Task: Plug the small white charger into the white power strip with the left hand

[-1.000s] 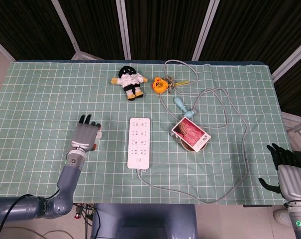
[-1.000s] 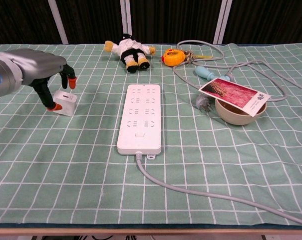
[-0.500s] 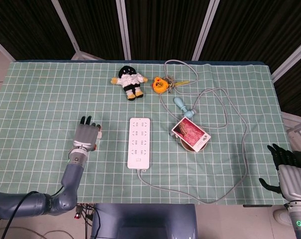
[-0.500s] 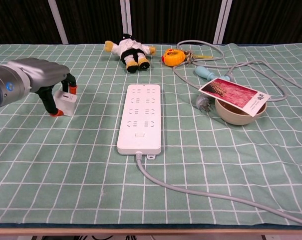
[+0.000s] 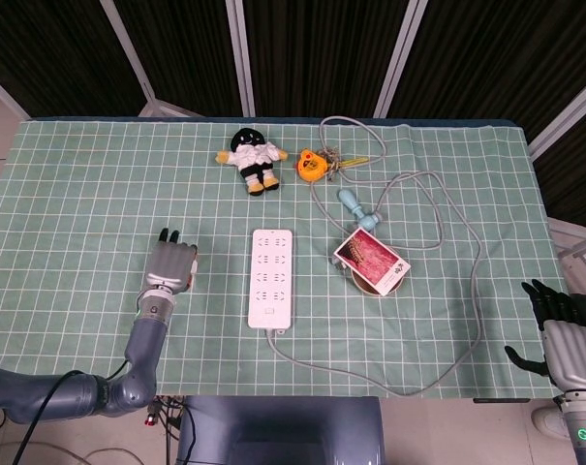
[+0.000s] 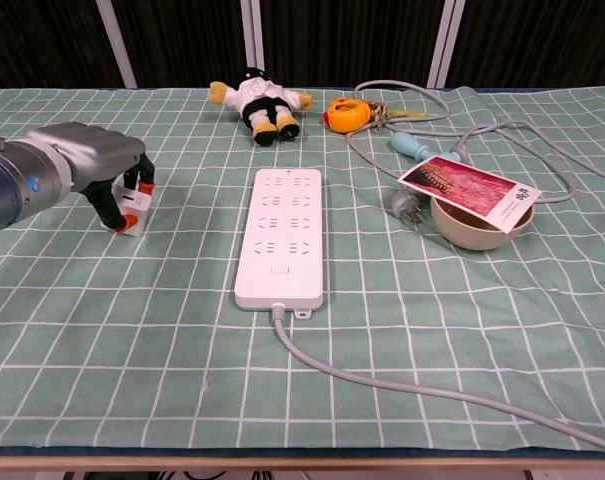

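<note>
At the left of the chest view, the left hand (image 6: 100,172) is closing its orange-tipped fingers (image 6: 110,222) around the small white charger (image 6: 132,207), which is sitting low over the green checked tablecloth (image 6: 182,380); whether it is touching the cloth cannot be told. The white power strip (image 6: 280,234) is lying flat at centre frame, well apart from the charger, its cord (image 6: 402,385) trailing toward the lower right. In the head view, the right hand (image 5: 561,334) is idling at the lower right edge beside the table, fingers spread and holding nothing.
</note>
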